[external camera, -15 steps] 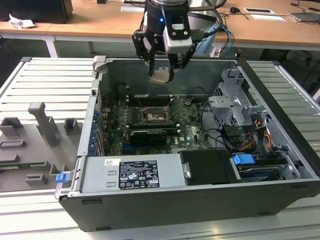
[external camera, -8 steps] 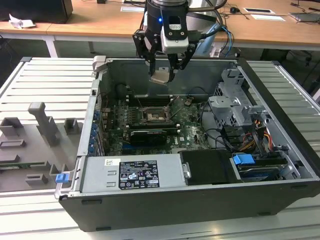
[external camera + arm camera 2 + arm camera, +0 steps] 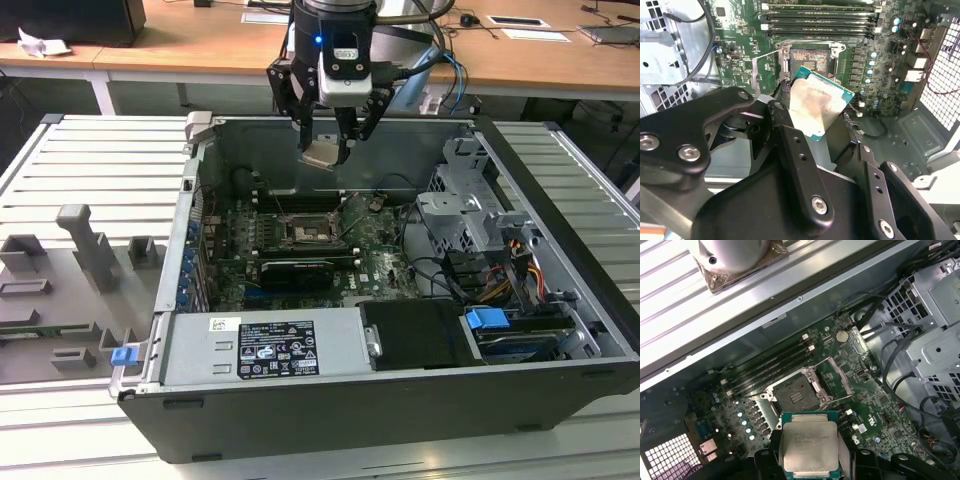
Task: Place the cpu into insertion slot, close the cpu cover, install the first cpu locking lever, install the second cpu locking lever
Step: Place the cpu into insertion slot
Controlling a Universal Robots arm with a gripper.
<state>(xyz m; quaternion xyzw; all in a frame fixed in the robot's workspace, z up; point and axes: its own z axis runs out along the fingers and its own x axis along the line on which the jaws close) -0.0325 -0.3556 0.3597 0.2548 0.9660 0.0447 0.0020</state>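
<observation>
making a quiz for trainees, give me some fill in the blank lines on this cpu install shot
1. The cpu is gripped between the ___.
2. The insertion slot holds no chip: it is ___.
3. The cpu hangs ___ the green circuit board, not resting on it.
Missing words: jaws; empty; above.

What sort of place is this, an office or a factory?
Probably a robotics lab or workshop: an open black desktop computer case lies on a ribbed grey metal workbench, wooden desks stand behind it, and the black gripper holds a pale silver square cpu.
</observation>
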